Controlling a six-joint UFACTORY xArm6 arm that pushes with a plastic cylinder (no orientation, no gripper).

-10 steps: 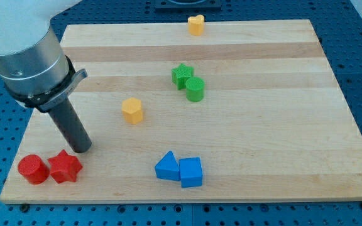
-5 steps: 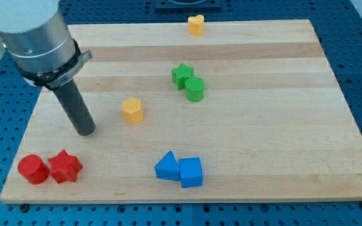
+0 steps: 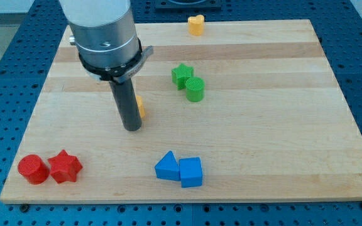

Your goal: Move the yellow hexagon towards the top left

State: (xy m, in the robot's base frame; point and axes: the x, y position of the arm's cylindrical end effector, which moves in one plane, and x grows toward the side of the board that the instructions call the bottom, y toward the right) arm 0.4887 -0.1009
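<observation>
The yellow hexagon (image 3: 141,107) sits left of the board's middle, mostly hidden behind my dark rod; only its right edge shows. My tip (image 3: 132,127) rests on the board just below and left of the hexagon, touching or nearly touching it. I cannot tell which.
A yellow heart (image 3: 196,24) sits at the top edge. A green star (image 3: 181,75) and green cylinder (image 3: 195,90) touch right of the hexagon. A blue triangle (image 3: 166,166) and blue cube (image 3: 191,172) lie at the bottom. A red cylinder (image 3: 32,169) and red star (image 3: 65,167) are bottom left.
My rod has swung from the board's left side, above the red blocks, up and right to the yellow hexagon, now covering most of it. The blocks have not visibly moved.
</observation>
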